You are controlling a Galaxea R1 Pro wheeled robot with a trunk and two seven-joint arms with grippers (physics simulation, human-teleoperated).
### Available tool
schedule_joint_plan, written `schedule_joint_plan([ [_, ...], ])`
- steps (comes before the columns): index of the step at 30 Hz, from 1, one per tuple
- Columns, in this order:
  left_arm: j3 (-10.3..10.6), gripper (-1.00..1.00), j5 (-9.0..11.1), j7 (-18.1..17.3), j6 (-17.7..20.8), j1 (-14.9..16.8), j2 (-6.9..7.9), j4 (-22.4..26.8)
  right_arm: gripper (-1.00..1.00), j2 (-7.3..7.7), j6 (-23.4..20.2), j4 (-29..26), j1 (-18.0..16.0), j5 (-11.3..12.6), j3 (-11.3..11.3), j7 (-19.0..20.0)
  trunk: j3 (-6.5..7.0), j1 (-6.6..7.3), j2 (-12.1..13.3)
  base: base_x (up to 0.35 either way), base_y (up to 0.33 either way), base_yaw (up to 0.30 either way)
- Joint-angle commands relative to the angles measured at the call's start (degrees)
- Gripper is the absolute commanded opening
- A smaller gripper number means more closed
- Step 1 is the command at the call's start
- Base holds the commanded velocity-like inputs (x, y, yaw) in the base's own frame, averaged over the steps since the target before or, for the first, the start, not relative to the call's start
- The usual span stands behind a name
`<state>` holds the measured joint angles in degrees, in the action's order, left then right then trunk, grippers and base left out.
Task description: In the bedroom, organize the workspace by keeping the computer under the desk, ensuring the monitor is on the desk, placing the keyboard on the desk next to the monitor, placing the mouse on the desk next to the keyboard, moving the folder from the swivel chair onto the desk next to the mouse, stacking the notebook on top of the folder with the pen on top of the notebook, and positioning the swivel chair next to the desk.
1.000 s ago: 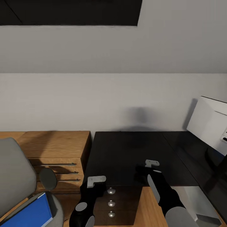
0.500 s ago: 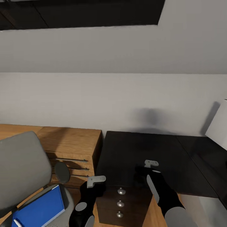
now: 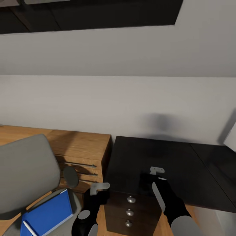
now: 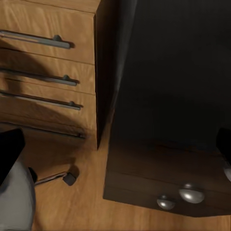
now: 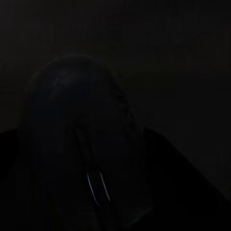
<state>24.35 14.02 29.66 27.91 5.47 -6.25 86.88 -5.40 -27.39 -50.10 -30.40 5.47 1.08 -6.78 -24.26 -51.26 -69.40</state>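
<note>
One swivel chair (image 3: 28,172) on the left, with one blue folder (image 3: 49,214) on its seat and one white pen (image 3: 29,227) on top. Next comes a wooden dresser (image 3: 82,149), then the dark desk (image 3: 164,160) with three round knobs (image 3: 130,211), all against a plain grey wall (image 3: 118,98). Left gripper (image 4: 117,144) hangs spread wide over the wood floor (image 4: 72,207). Right gripper (image 3: 148,181) is over the desk with one mouse (image 5: 82,144) right in front of it, too dark to tell if it's pinched.

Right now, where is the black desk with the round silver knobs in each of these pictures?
Head view: black desk centre to right, against the wall; knobs low at centre.
Left wrist view: desk on the right side, knobs near the lower edge.
Right wrist view: too dark to tell the desk apart.
Shared landmark: wooden dresser with bar handles, beside the desk.
</note>
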Motion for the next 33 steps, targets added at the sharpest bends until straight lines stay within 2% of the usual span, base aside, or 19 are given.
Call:
schedule_joint_plan([
  [1, 0.1, 1.0, 0.6, 0.5, 0.1, 0.1, 0.03, 0.0, -1.0, -0.03, -0.2, -0.1, 0.0, 0.8, 0.1, -0.4, -0.06, 0.0, 0.0, 0.0, 0.0, 0.274],
  [12, 0.2, 1.0, 0.6, 0.6, 0.1, 0.1, 0.01, 0.0, -1.0, -0.05, -0.2, 0.1, 0.1, 0.8, -0.1, -0.4, -0.11, 0.0, 0.0, 0.0, 0.0, 0.277],
  [14, 0.2, 1.0, 0.6, 0.6, 0.1, 0.1, 0.01, 0.0, -1.0, -0.23, -0.2, 0.2, 0.1, 0.8, -1.1, -0.4, -0.15, 0.0, 0.0, 0.0, 0.0, 0.276],
  [15, 0.2, 1.0, 0.6, 0.6, 0.1, 0.1, 0.0, 0.0, -1.0, -0.39, -0.2, 0.3, 0.1, 0.8, -2.8, -0.4, -0.18, 0.0, 0.0, 0.0, 0.0, 0.269],
  [18, 0.2, 1.0, 0.6, 0.6, 0.1, 0.1, 0.0, 0.0, -1.0, -0.64, -0.2, 0.3, 0.1, 0.8, -3.2, -0.4, -0.29, 0.0, 0.0, 0.0, 0.0, 0.264],
  [33, 0.2, 1.0, 0.6, 0.6, 0.2, 0.1, 0.0, 0.0, -1.0, -0.66, -0.2, 0.4, 0.2, 0.8, -3.4, -0.4, -0.91, 0.0, 0.0, 0.0, 0.0, 0.229],
])
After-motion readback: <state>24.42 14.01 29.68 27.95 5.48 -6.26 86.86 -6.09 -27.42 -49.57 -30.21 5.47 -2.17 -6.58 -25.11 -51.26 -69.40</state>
